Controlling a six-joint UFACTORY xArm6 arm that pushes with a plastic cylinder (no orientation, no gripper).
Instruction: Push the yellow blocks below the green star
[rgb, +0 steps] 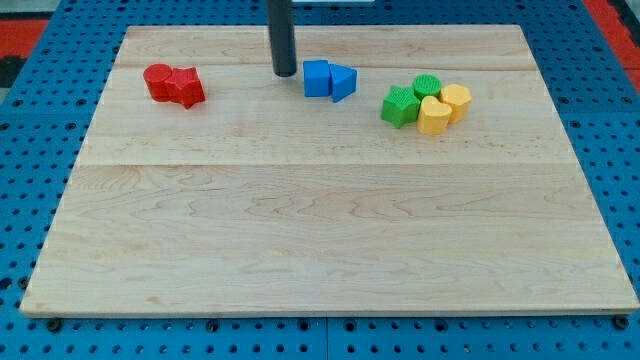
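Yellow blocks (444, 108), plain and unlabelled, perhaps a heart and a hexagon, sit near the green star (400, 105) at the tabletop's (300, 230) upper right. My tip (285, 73), handless, stands beside the blue blocks (328, 79).

Pair of touching red blocks (174, 84) at the surface's (320, 240) top left, my tip (285, 74) just left of blue cube (316, 78) and blue triangle (343, 82), green star (400, 106), green cylinder (427, 87) and two yellow blocks (444, 108) clustered at right.
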